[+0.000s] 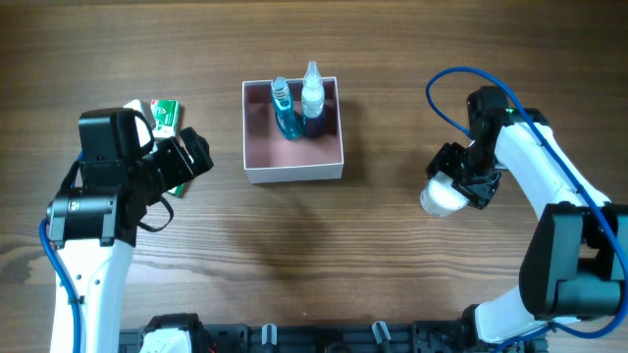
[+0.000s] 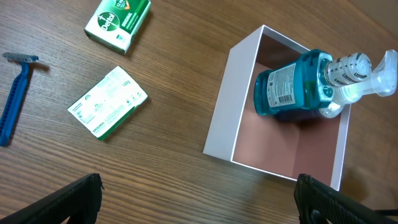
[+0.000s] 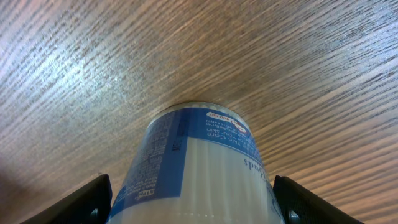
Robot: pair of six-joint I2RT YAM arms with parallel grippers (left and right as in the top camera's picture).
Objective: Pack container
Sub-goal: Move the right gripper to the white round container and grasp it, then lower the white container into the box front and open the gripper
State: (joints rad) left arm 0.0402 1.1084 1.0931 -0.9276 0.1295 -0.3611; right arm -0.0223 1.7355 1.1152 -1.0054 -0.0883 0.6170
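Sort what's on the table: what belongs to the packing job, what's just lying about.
Job: container; blue bottle and spray bottle inside it; white jar between right hand's fingers.
Lying about: green boxes, blue razor; possibly packed later.

Dettol on green box (image 2: 118, 22), other labels illegible

Desk (image 1: 294, 265): brown wood grain, running across whole view.
Container (image 1: 292, 174): square, white walls, dusty-pink floor; sits flat on desk near centre, toward far edge.
Two green-and-white soap boxes left of container, lying flat, apart from each other: upper soap box (image 2: 118, 22), lower soap box (image 2: 107, 101).
Blue razor (image 2: 15, 93): flat on desk, left of both boxes.
White jar (image 1: 442, 196): blue label, far right, well apart from container; contact with desk cannot be told.
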